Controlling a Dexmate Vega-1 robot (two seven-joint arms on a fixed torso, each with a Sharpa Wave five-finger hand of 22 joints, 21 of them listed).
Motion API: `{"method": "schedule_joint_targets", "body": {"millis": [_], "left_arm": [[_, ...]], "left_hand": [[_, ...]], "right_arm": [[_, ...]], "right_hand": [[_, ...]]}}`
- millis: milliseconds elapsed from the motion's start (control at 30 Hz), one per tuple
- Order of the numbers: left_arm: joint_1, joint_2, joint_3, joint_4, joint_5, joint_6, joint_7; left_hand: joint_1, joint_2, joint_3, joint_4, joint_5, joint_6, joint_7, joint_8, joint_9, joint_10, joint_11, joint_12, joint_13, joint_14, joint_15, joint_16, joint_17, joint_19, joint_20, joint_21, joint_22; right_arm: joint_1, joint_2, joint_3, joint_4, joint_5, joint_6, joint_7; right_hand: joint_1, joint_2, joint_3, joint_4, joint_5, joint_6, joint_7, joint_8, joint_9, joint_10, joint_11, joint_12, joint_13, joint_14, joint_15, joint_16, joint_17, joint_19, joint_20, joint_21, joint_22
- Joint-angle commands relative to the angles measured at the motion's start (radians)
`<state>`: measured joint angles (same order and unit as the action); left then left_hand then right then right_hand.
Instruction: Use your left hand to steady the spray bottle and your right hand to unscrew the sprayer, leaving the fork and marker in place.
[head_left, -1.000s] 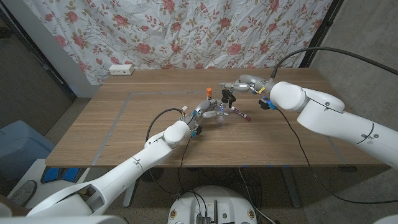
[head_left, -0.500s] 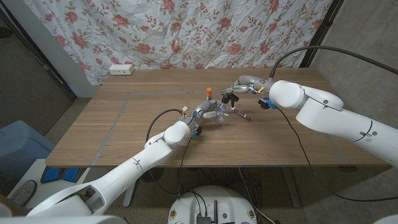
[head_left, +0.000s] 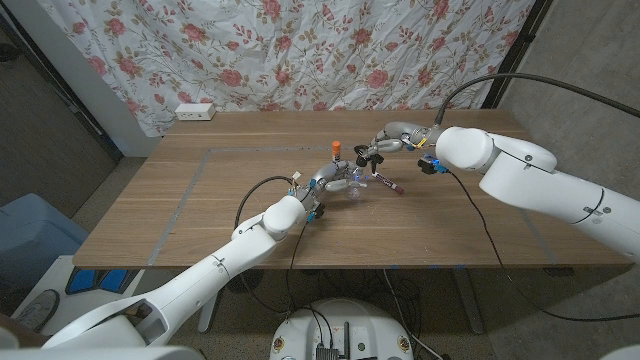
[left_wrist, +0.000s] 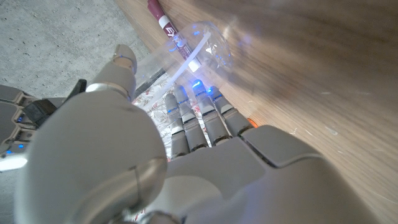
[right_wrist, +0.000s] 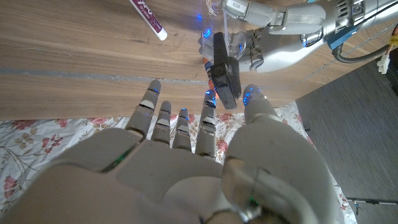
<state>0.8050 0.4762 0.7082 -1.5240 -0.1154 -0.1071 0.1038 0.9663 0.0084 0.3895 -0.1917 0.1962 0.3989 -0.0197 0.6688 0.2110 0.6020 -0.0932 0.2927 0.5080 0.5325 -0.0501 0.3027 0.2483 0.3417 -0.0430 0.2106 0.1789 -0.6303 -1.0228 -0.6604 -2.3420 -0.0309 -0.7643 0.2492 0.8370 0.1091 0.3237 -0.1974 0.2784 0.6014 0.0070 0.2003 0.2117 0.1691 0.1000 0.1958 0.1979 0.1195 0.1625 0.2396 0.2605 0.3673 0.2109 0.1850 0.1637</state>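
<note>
Two hands at work mid-desk: clear spray bottle (head_left: 349, 183), judged light, thin-walled and slippery, is gripped by left hand (head_left: 328, 178); black sprayer (right_wrist: 224, 79) faced by spread, empty right hand (head_left: 385, 141)

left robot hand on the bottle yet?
Yes, in the left wrist view the left robot hand has its fingers wrapped around the clear spray bottle.

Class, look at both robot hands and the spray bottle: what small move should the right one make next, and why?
Probably close the right robot hand on the black sprayer: its fingers are spread just short of it, while the left robot hand already grips the clear spray bottle.
</note>
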Motion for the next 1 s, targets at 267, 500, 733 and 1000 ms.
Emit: {"method": "schedule_joint_targets", "body": {"millis": [267, 500, 733, 1000], "left_arm": [[0.004, 0.005, -0.001, -0.005, 0.0, -0.013, -0.007], [0.001, 0.002, 0.0, 0.0, 0.001, -0.018, -0.008], [0.008, 0.003, -0.003, -0.008, 0.0, -0.009, -0.001], [0.007, 0.001, -0.003, -0.006, 0.001, -0.009, 0.0]], "left_hand": [[-0.097, 0.132, 0.039, 0.029, 0.003, 0.064, 0.018, 0.009, 0.003, 0.042, -0.033, 0.003, 0.003, 0.012, -0.091, -0.003, 0.004, 0.008, -0.02, 0.002, 0.003], [-0.102, 0.132, 0.04, 0.029, 0.003, 0.065, 0.019, 0.009, 0.002, 0.041, -0.033, 0.002, 0.004, 0.014, -0.092, -0.003, 0.004, 0.008, -0.02, 0.002, 0.003], [-0.105, 0.133, 0.042, 0.029, 0.003, 0.066, 0.021, 0.009, 0.002, 0.044, -0.032, 0.002, 0.004, 0.014, -0.091, -0.005, 0.004, 0.008, -0.02, 0.002, 0.003], [-0.107, 0.135, 0.042, 0.029, 0.002, 0.065, 0.019, 0.009, 0.002, 0.044, -0.03, 0.001, 0.005, 0.013, -0.091, -0.005, 0.007, 0.008, -0.02, 0.002, 0.003]], "right_arm": [[0.008, -0.024, 0.012, -0.002, 0.038, 0.006, 0.018], [-0.009, -0.019, 0.022, 0.001, 0.044, 0.004, -0.014], [-0.024, -0.005, 0.028, 0.014, 0.051, 0.012, -0.048], [-0.03, 0.006, 0.028, 0.025, 0.051, 0.015, -0.073]], "right_hand": [[0.155, -0.002, 0.066, 0.003, 0.049, 0.011, -0.065, 0.016, 0.007, -0.005, -0.024, 0.004, 0.001, -0.003, -0.028, -0.004, -0.001, 0.003, -0.022, 0.0, 0.002], [0.216, 0.002, 0.085, 0.008, 0.058, 0.042, -0.127, 0.032, 0.017, 0.006, -0.056, 0.009, 0.001, 0.0, -0.053, 0.002, 0.002, 0.003, -0.037, 0.0, 0.002], [0.259, 0.006, 0.092, 0.012, 0.057, 0.097, -0.176, 0.058, 0.029, 0.024, -0.082, 0.013, 0.001, 0.01, -0.072, 0.012, 0.008, 0.004, -0.05, 0.0, 0.002], [0.287, 0.013, 0.091, 0.018, 0.051, 0.168, -0.206, 0.095, 0.044, 0.05, -0.107, 0.018, 0.001, 0.022, -0.094, 0.026, 0.018, 0.014, -0.063, 0.003, 0.002]]}}
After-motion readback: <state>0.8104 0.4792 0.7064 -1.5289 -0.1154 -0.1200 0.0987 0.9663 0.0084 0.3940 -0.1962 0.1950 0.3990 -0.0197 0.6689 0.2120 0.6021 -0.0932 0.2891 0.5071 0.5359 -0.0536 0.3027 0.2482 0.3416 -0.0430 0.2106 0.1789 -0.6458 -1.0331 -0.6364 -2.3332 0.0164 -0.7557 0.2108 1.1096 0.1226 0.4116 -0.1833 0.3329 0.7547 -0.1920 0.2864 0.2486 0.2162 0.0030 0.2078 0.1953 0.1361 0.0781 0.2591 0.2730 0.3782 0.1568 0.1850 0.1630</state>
